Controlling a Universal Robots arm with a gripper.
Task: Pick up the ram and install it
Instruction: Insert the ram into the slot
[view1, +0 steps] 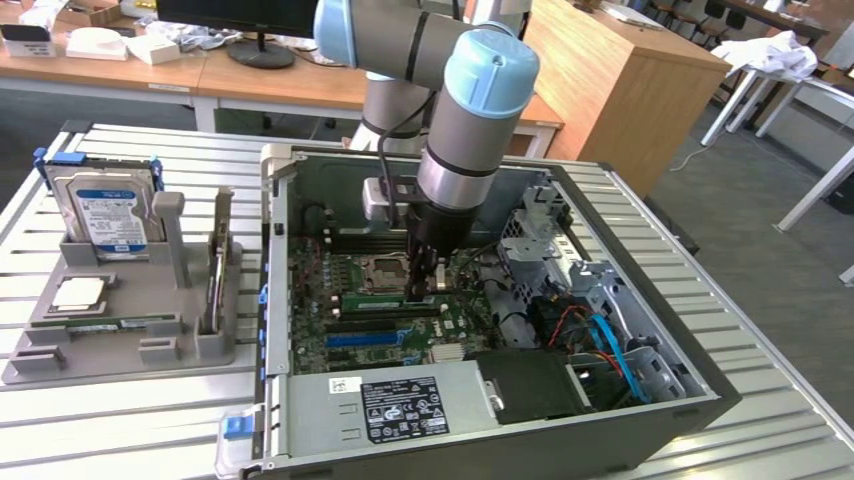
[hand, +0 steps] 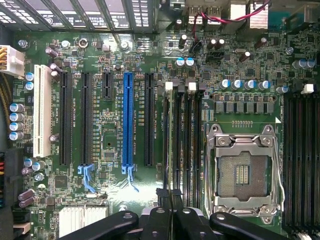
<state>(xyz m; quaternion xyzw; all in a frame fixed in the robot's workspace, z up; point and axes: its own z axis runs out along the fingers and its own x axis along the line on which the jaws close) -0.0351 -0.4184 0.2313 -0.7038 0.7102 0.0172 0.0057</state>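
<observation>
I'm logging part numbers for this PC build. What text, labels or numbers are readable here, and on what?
No text reads clearly enough to quote.
Label on the hard drive: print too small.
Black label on the power supply: too small.
White sticker beside it: too small.
Printing on the motherboard along the blue slot: blurred.
</observation>
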